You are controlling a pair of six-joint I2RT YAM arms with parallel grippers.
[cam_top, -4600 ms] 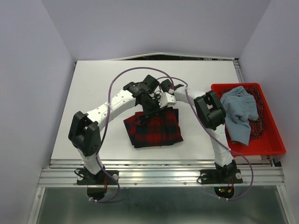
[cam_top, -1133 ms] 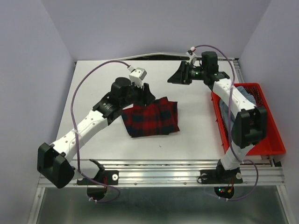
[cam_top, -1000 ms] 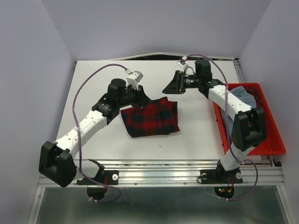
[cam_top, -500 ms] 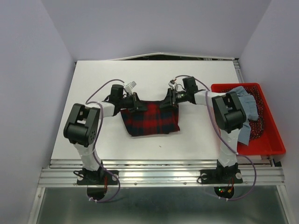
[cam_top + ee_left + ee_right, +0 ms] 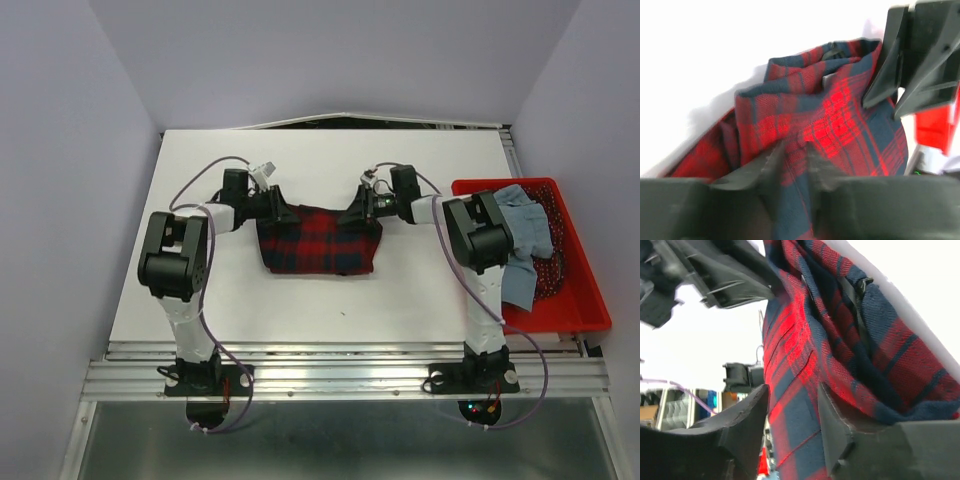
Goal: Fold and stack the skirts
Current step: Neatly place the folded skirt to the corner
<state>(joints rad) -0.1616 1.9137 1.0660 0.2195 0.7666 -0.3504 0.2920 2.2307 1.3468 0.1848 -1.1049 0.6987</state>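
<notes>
The red-and-navy plaid skirt (image 5: 318,243) lies folded in the middle of the white table. My left gripper (image 5: 283,213) is low at its far left corner. In the left wrist view that gripper (image 5: 792,145) is opening at a fold of the plaid cloth (image 5: 840,115). My right gripper (image 5: 352,215) is at the far right corner. In the right wrist view it (image 5: 792,395) has plaid cloth (image 5: 805,340) between its fingers. The light blue-grey skirt (image 5: 515,235) lies crumpled in the red basket (image 5: 560,320).
The red basket stands at the table's right edge, with a dark red dotted cloth inside it. The table (image 5: 200,290) is white, with a metal rail along its near edge. Grey walls close in the left, far and right sides.
Both arms came down from above the table to the plaid skirt's far corners. In the last half second the skirt's near edge drew back away from the arms' bases.
</notes>
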